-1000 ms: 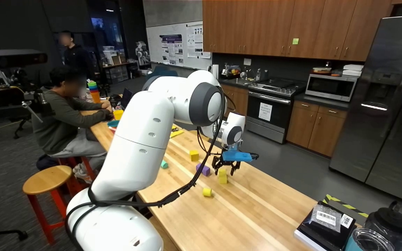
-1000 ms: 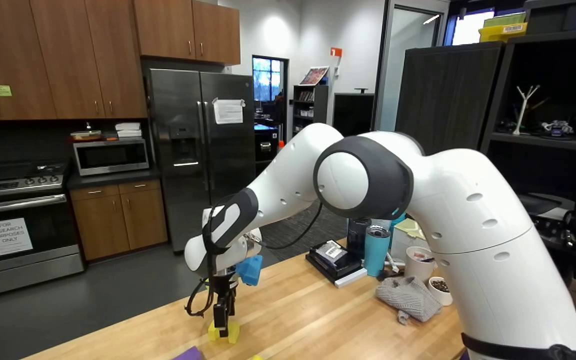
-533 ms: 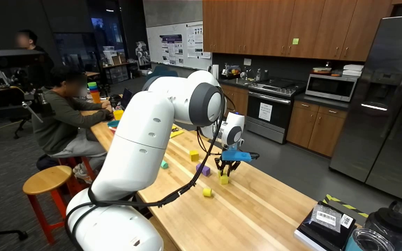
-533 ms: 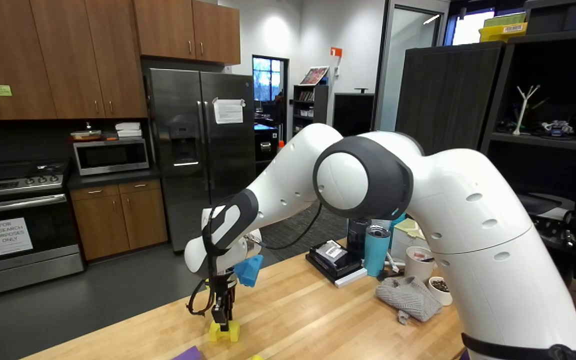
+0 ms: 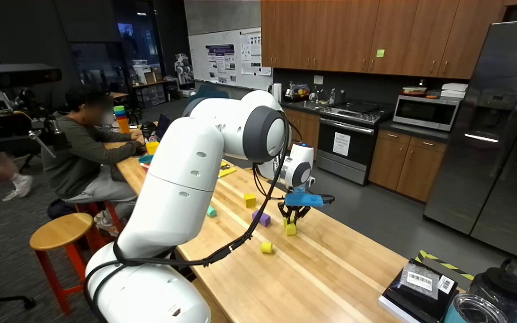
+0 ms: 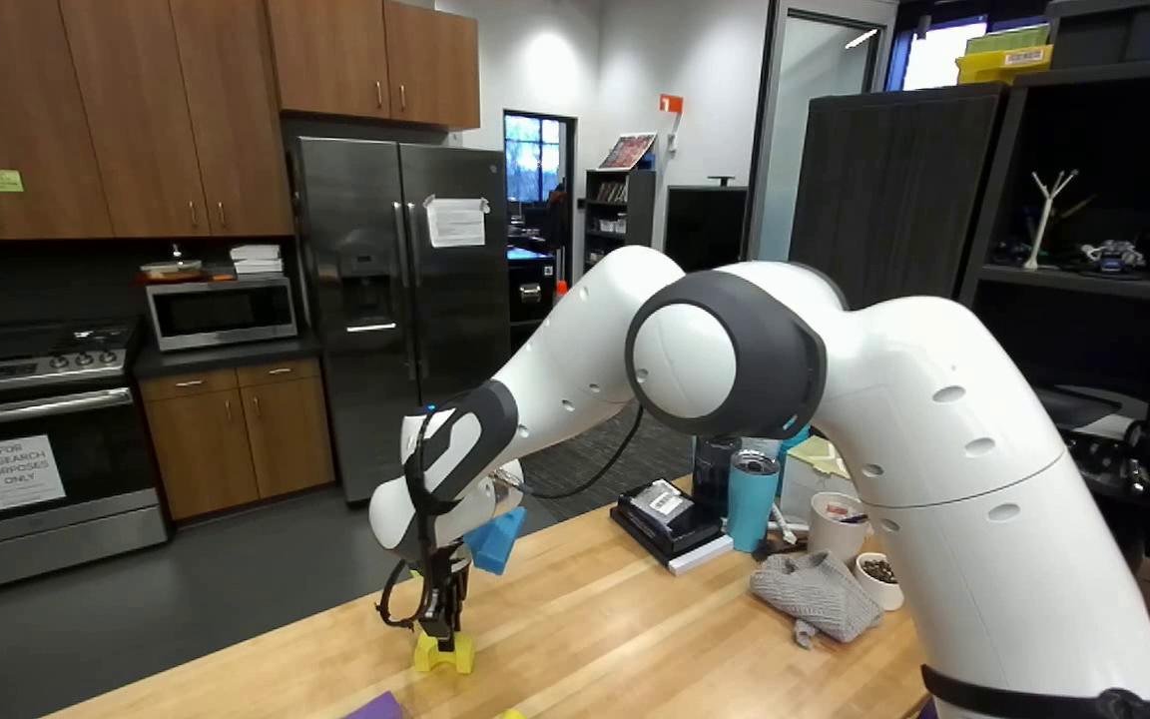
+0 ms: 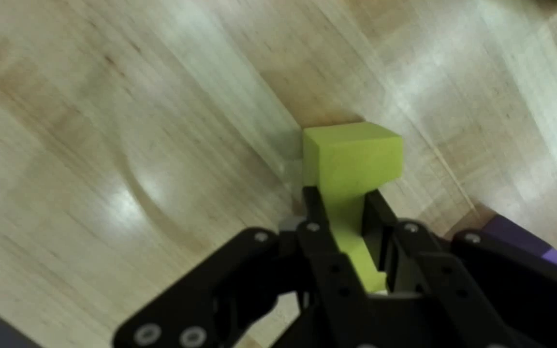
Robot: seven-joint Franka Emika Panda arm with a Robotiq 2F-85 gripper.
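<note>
1. Two black fingers (image 7: 313, 208) of the robot's black gripper (image 7: 340, 192) are clamped on a yellow notched block (image 7: 360, 162), one against each side of its narrow waist.
2. That block is matte and flat-faced, wider past the fingers than between them; it is down at the pale, striped wooden table (image 5: 326, 269), though I can't tell whether it rests on the wood or sits just off it.
3. From the wrist, the fingers cover part of its middle; a bright blue bracket (image 5: 303, 200) juts out above the gripper.
4. Near the block are a purple angular block (image 5: 264, 219), with a black cable (image 5: 217, 257) passing in front of it in an exterior view, a yellow cube (image 5: 249, 200) and a small yellow cylinder (image 5: 266, 247); a short green cylinder (image 5: 211, 211) shows beside the white arm (image 5: 182, 179).
5. Well apart stand a turquoise tumbler (image 6: 753, 499), a flat black box (image 6: 692, 532) and a crumpled grey knit cloth (image 6: 820, 596).
</note>
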